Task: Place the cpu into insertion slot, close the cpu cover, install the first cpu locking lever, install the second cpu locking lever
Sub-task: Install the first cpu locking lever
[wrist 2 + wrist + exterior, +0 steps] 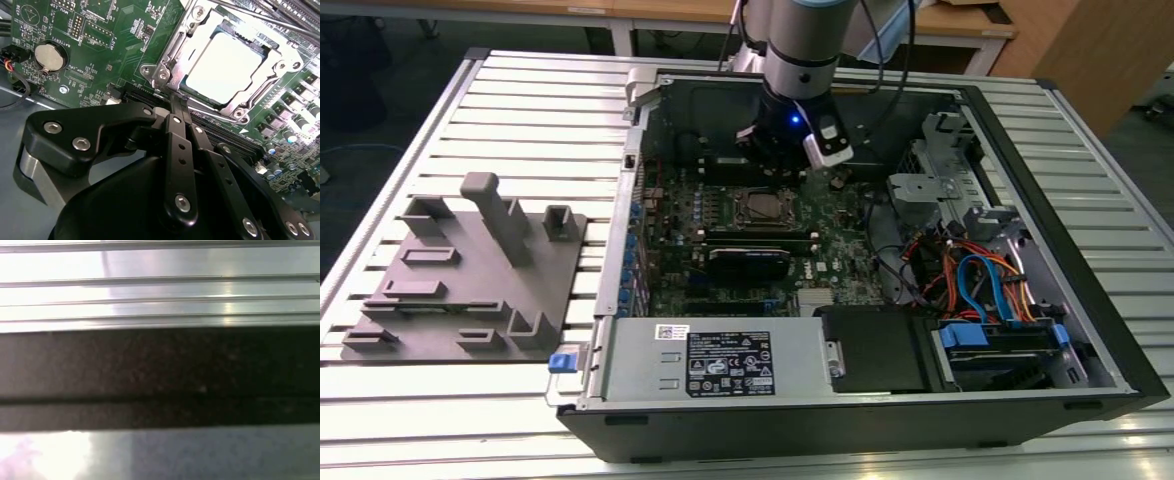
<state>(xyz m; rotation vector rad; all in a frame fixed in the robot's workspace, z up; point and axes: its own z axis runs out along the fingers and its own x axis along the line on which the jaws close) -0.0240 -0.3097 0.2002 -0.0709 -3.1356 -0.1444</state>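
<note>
cpu (225, 67): lay flat in the insertion slot (264, 48), far in the case (854, 420), held down by the shut cpu cover (167, 62).
claw (176, 100): narrow, fingers (176, 135) together, holding nothing, tip just beside the cover's edge, likely so it could push there.

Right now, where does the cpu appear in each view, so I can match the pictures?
Exterior view: the cpu sits in the middle of the green motherboard.
Second wrist view: the cpu lies pale inside the cpu cover.
First wrist view: slatted table and a dark band.
Shared landmark: the motherboard around it.
</note>
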